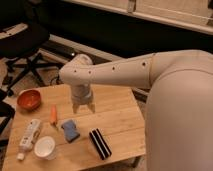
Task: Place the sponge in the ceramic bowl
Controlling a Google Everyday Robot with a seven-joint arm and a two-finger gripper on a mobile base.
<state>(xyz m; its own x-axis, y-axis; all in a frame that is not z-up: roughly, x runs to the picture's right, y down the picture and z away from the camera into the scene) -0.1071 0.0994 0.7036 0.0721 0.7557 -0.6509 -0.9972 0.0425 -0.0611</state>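
The blue sponge lies flat on the wooden table, left of centre. An orange-red ceramic bowl stands at the table's far left and holds nothing I can see. My gripper hangs from the white arm above the table, slightly behind and to the right of the sponge, apart from it. Its two fingers point down with a gap between them and nothing held.
An orange carrot-like item lies between bowl and sponge. A white bottle and a white cup sit at the front left. A black block with pale stripes lies right of the sponge. An office chair stands behind left.
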